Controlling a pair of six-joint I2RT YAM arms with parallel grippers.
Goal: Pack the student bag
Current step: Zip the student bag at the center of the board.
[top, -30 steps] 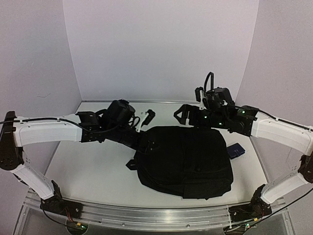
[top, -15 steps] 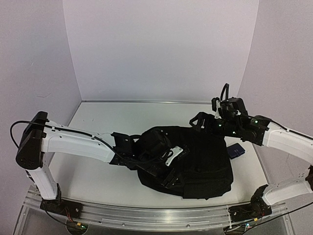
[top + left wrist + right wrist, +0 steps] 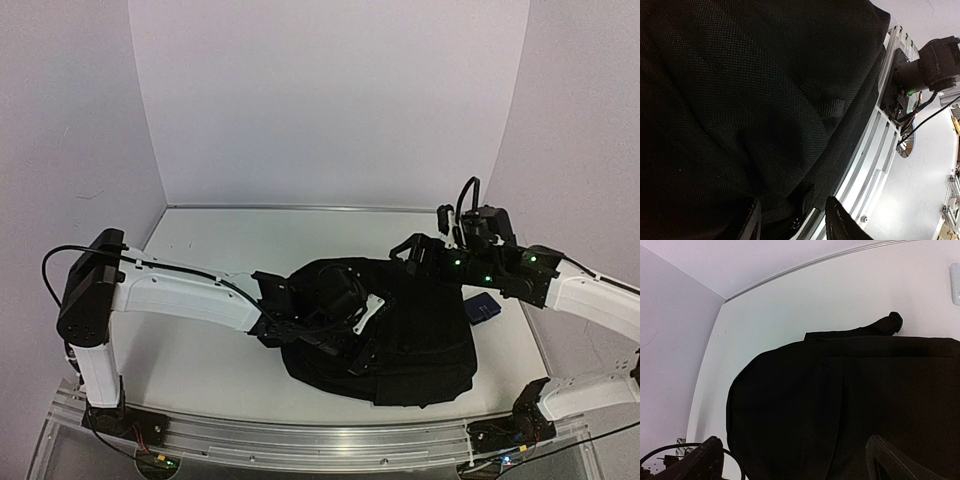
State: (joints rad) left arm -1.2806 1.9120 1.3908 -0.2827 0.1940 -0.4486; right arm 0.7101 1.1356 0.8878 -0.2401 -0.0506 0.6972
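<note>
The student bag (image 3: pixel 425 325) is laid on the table (image 3: pixel 190 350). Whether fabric is clenched by the left tool (image 3: pixel 792 227) at its edge cannot be told; the right tool (image 3: pixel 795 460) is held released above.

I see the student bag (image 3: pixel 420 320) black, finely woven; the pouch (image 3: pixel 482 307) to its right dark blue; the table (image 3: pixel 200 350) white.
</note>
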